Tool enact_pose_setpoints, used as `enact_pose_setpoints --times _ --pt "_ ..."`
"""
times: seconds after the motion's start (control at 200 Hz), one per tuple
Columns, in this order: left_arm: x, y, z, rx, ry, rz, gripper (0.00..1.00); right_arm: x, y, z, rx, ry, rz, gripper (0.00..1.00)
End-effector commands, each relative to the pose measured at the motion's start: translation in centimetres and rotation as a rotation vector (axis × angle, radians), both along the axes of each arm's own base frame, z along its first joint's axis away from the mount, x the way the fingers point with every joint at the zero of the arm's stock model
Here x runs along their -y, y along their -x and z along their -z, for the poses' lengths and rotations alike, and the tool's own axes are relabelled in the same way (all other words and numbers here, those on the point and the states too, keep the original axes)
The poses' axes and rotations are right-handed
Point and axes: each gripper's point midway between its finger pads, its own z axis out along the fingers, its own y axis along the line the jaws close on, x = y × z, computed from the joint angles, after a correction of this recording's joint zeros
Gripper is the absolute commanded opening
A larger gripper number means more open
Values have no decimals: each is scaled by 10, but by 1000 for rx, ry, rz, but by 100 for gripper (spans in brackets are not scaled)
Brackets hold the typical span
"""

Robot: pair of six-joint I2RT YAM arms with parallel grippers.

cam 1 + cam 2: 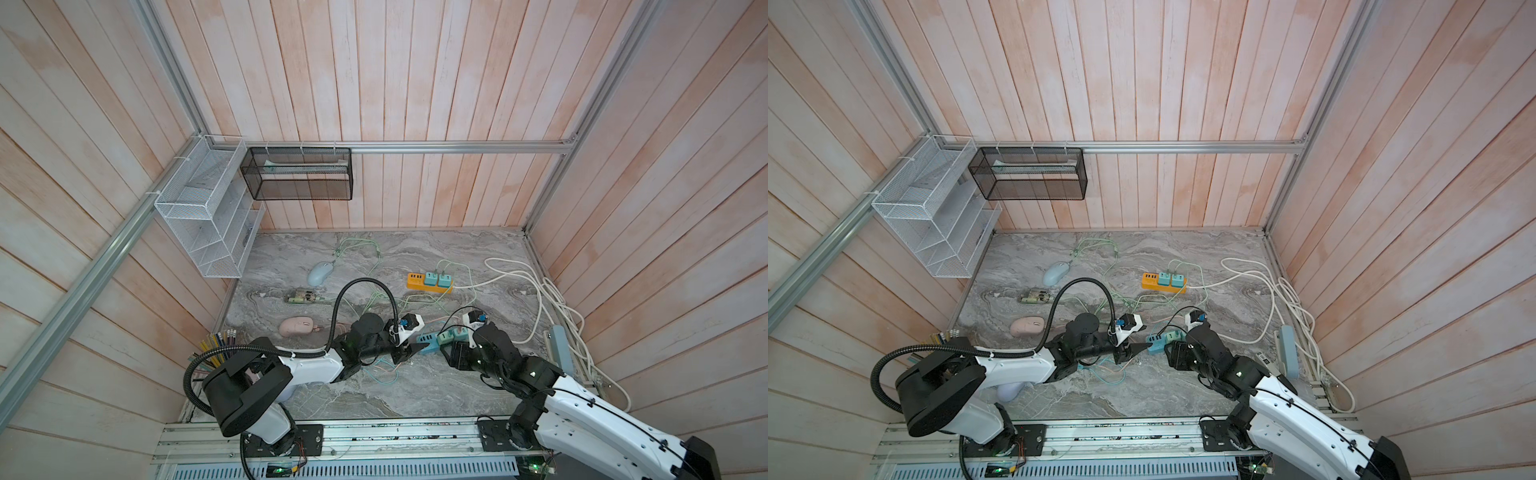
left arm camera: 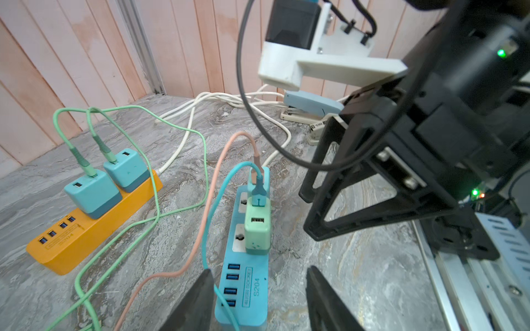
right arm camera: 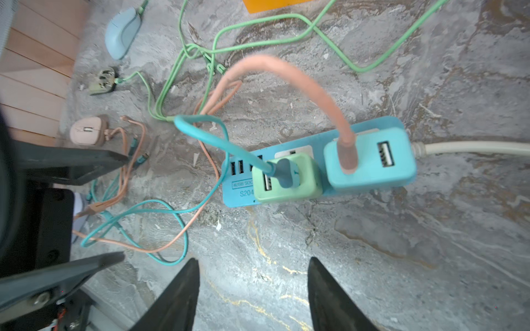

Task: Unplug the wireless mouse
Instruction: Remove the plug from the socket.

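L hand (image 2: 259, 269) spread astride blue strip (image 2: 253, 303), R hand (image 3: 253, 260) spread, empty beside it: best pin strip w/ L, pinch pink plug (image 3: 347, 154) low, pull straight; pink mouse (image 1: 296, 327) well apart from strip.

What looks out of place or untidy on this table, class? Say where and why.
The cables stand out: a pink cable, a teal cable and green cables cross and loop in a tangle over the marble table beside the blue power strip. A white cord lies in loose coils along the table's right side. Nothing looks spilled.
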Motion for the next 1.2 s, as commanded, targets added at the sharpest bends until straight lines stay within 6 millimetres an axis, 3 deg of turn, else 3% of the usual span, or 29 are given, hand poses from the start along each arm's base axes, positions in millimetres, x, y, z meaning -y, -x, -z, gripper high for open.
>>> enact_pose_setpoints --times 0.0,0.23,0.425,0.735,1.065,1.195 --pt "1 5 16 66 -54 56 64 6 -15 -5 64 57 50 66" --pt "3 -2 47 60 -154 60 75 11 -24 -9 88 148 57 68" --pt "9 -4 62 16 -201 89 83 16 -21 -19 121 110 75 69" --pt "21 -34 88 -89 -283 36 83 20 -16 -16 106 124 63 69" --pt "25 -38 108 -120 -344 38 82 17 -18 -5 89 139 66 69" --pt "24 -38 112 -124 -354 44 73 12 -21 0 87 117 66 66"
